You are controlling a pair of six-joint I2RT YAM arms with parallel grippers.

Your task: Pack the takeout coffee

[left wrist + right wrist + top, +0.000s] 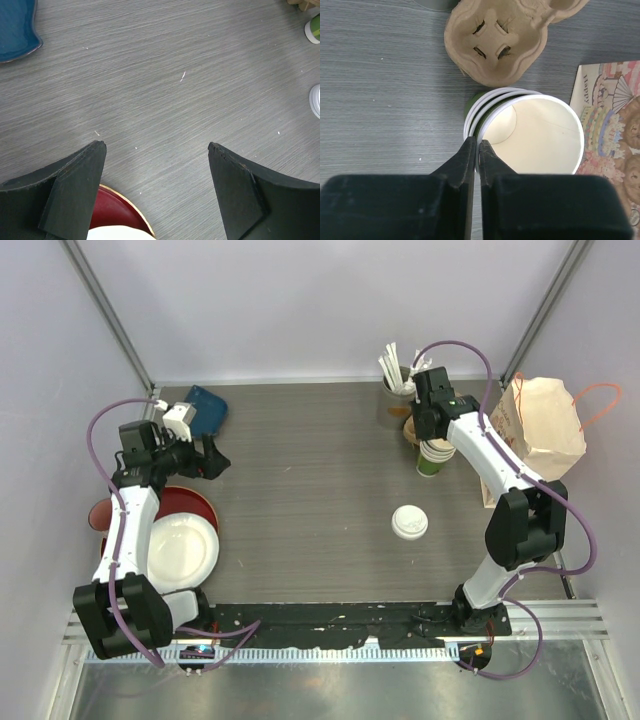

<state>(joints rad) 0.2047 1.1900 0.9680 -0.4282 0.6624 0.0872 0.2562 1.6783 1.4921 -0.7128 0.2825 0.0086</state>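
At the far right of the counter [300, 470], beside the carrier [495, 40], the right hand [479, 146] pinched the rim of the top cup [540, 135] in the stack [434, 456], judged light, thin-walled and crushable, so a gentle rim grip suited; the left hand [157, 147] stood spread.

A dark grey worktop [300, 480] with a fine grain running side to side is boxed in by plain pale panels: a back wall [330, 300], a left wall [40, 340] and a right wall [610, 320], with a left post [108, 315] and a right post [543, 310] of metal slanting up from the far corners. Along the near edge lie a black strip [330, 615] and a ribbed metal rail [330, 650], with a dull grey metal sheet [330, 690] below. The light is soft and even, throwing only faint shadows.
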